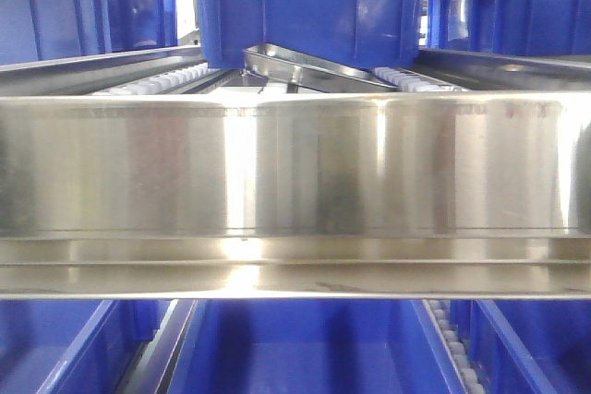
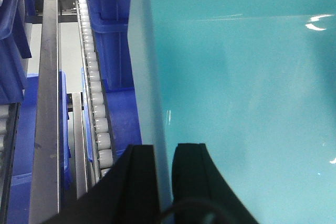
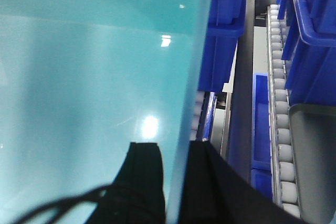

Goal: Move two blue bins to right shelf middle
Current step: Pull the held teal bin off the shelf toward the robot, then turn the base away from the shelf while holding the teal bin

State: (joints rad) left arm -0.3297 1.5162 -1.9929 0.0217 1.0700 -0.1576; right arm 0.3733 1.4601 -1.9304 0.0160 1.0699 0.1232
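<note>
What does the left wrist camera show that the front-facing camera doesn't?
Only the left wrist view shows the light-blue bin, with its wall pinched between the fingers of the left gripper. Only the front-facing view shows the wide steel shelf beam, which runs across the whole frame. Both views show dark blue bins and roller tracks on the shelving.

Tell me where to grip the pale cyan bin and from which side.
Take the pale cyan bin by its two opposite side walls, a finger inside and one outside: left gripper on its left wall, right gripper on its right. The walls are thin and plain.
</note>
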